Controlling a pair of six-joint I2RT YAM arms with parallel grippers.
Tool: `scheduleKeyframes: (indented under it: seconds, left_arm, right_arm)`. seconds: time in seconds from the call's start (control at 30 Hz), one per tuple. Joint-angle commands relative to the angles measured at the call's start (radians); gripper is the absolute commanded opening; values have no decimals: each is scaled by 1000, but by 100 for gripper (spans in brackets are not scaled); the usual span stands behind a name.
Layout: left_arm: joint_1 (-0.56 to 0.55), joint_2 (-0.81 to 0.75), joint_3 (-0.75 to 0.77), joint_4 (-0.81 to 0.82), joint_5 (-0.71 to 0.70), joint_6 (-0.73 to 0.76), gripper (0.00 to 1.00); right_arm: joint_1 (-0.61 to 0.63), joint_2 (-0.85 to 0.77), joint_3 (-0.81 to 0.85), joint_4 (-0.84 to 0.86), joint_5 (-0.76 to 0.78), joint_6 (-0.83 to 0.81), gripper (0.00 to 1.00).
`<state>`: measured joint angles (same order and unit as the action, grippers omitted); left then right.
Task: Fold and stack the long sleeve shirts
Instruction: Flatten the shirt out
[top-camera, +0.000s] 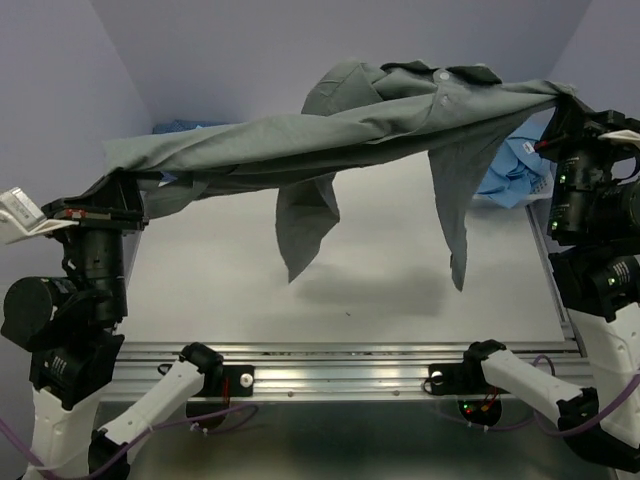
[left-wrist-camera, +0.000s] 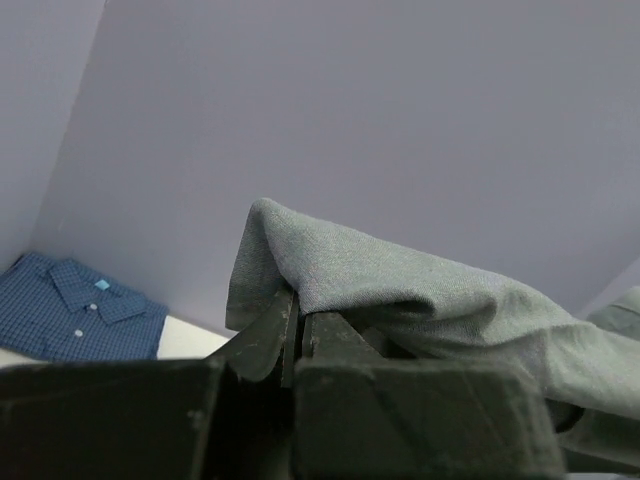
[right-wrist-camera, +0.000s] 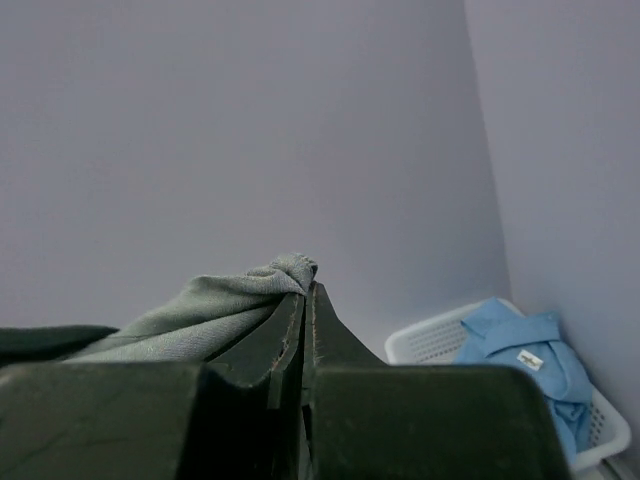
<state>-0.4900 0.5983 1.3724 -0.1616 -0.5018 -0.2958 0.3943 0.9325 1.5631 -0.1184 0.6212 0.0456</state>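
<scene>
step in hand: the grey shirt (top-camera: 400, 115) is spread in the air, ahead of laying it flat for folding. it hangs above the bench (top-camera: 350, 290) as a taut band from 9 o'clock to 2 o'clock in the top view. the collar sits uppermost near 1 o'clock. two loose lengths, apparently the sleeves, dangle toward the centre, and their shadow below suggests they are clear of the surface

left gripper (left-wrist-camera: 292, 300): fingers pressed together, pinching a fold of the grey cloth at 9 o'clock

right gripper (right-wrist-camera: 308, 290): fingers pressed together, pinching a bunched corner of the same shirt at 2 o'clock

next move, as judged:
- lower both arms together and keep the band taut, so the body lands flat
- expect the dangling lengths to touch down first; they may crumple under the body unless the cloth is drawn toward 6 o'clock during the descent
- release only once the cloth rests on the bench

surface and room: the bench is a pale, smooth sheet with a metal rail along its 6 o'clock edge. plain pale walls close it in at 9, 12 and 3 o'clock. the dark blue shirt (left-wrist-camera: 70, 320) lies flat and folded, collar up, in the 10 o'clock corner, which is probably the stacking spot. the light blue shirt (right-wrist-camera: 520, 350) lies crumpled in the white mesh basket (right-wrist-camera: 430, 340) at 2 o'clock, not yet folded
</scene>
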Motion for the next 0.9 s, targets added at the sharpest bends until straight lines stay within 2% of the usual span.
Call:
scheduleKeyframes:
  seconds: [0.0,0.17,0.23,0.3,0.33,0.37,0.43,0.5,0.53,0.57,0.6,0.63,0.67,0.73,0.77,0.83,0.87]
  left_arm:
    - [1,93,2,-27,-125,0,0]
    - [5,272,-27,-130,-173,-74,0]
    - [46,328,-65,-170,-124,-117,0]
    - [105,408,-129,-170,39,-146,0]
    - [178,457,-162,-159,121,-152,0]
    - [214,484,-192,-142,266,-155,3]
    - [286,590,-266,-107,356,-170,17]
    - [306,673,-268,-99,402,-157,56]
    - [312,757,-236,-108,399,-142,77]
    - [315,791,-211,-119,388,-131,98]
    - [317,826,-161,-136,384,-122,99]
    - [317,868,-136,-145,382,-114,99]
    - [318,879,-121,-148,385,-109,99]
    - [318,883,-105,-147,385,-109,99]
    - [320,874,-108,-145,385,-117,99]
    - [318,851,-159,-139,388,-131,99]
    - [318,818,-186,-132,404,-141,99]
  right_arm:
    - [-3,48,5,34,164,-85,1]
    - [-3,132,-101,14,222,-67,1]
    - [-3,167,-149,3,223,-53,1]
    - [-3,233,-228,-44,193,19,1]
    - [-20,261,-254,-55,134,72,1]
    - [-38,323,-288,-73,103,129,1]
    - [-126,399,-301,-118,-99,222,1]
    - [-179,547,-269,-127,-277,255,3]
    - [-193,601,-241,-179,-354,266,8]
    - [-193,649,-213,-206,-360,261,18]
    - [-193,723,-162,-266,-368,258,26]
    - [-193,745,-146,-283,-370,261,40]
    - [-193,755,-140,-288,-373,258,48]
    - [-193,743,-152,-280,-383,254,71]
    - [-193,732,-162,-276,-390,249,87]
    - [-193,706,-184,-279,-390,257,98]
    - [-193,677,-222,-280,-391,270,100]
